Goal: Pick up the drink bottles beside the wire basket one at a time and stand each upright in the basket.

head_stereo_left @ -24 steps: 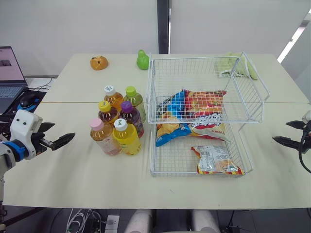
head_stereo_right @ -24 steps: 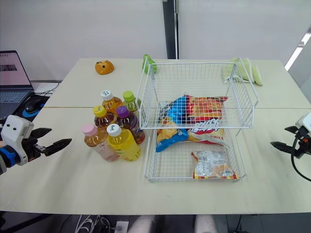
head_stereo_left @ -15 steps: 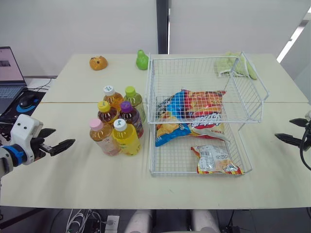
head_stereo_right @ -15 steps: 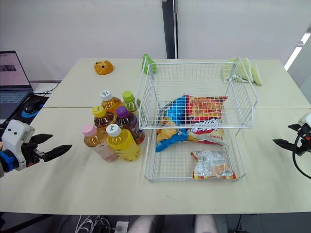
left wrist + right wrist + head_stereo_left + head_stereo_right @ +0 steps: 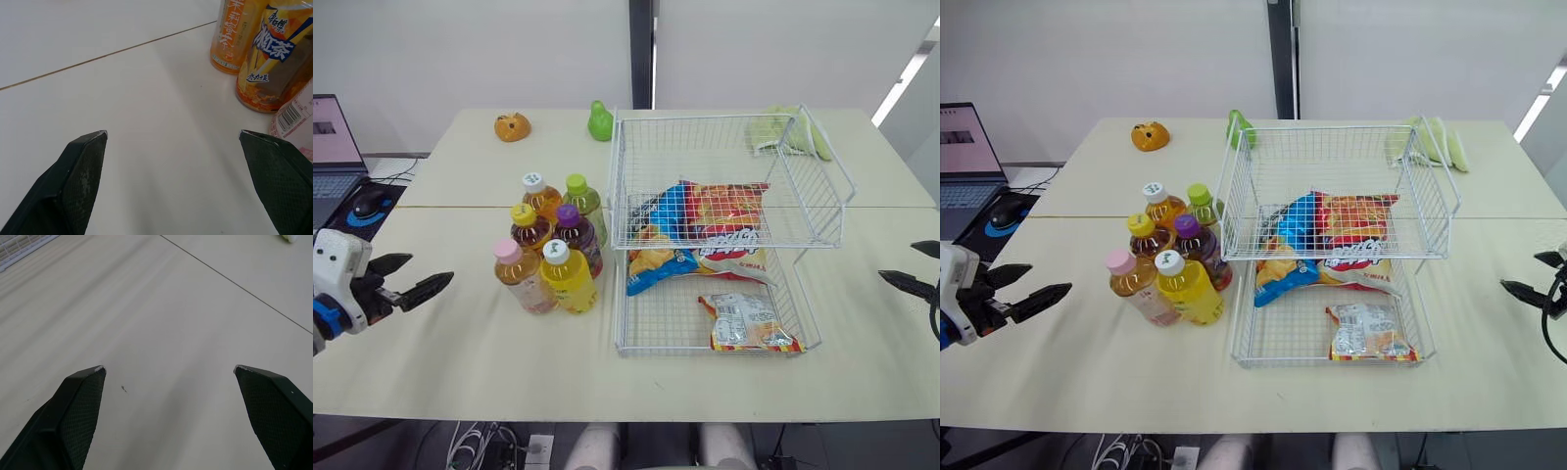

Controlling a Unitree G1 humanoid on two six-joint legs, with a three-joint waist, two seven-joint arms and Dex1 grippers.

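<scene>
Several drink bottles stand upright in a tight cluster on the table, just left of the two-tier wire basket (image 5: 830, 192). Nearest me are a pink-capped one (image 5: 521, 279) and a yellow one with a white cap (image 5: 569, 280). Behind them are yellow-capped (image 5: 529, 227), purple-capped (image 5: 577, 235), white-capped (image 5: 541, 197) and green-capped (image 5: 584, 199) bottles. My left gripper (image 5: 431, 267) hovers open at the table's left edge, well short of the cluster; its wrist view shows bottle bases (image 5: 272, 58) beyond the open fingers (image 5: 82, 164). My right gripper (image 5: 898, 260) is open far right of the basket, over bare table.
The basket's upper tier is empty and snack packets (image 5: 744, 323) lie on the lower. An orange toy (image 5: 512, 126), a green toy (image 5: 600, 121) and a green cloth (image 5: 790, 132) sit at the back. A laptop (image 5: 333, 147) and mouse (image 5: 367, 203) are far left.
My left gripper has drawn back to the left, away from the bottles. My right gripper has slid further right toward the frame edge. Both stay open; the bottles have not moved.
</scene>
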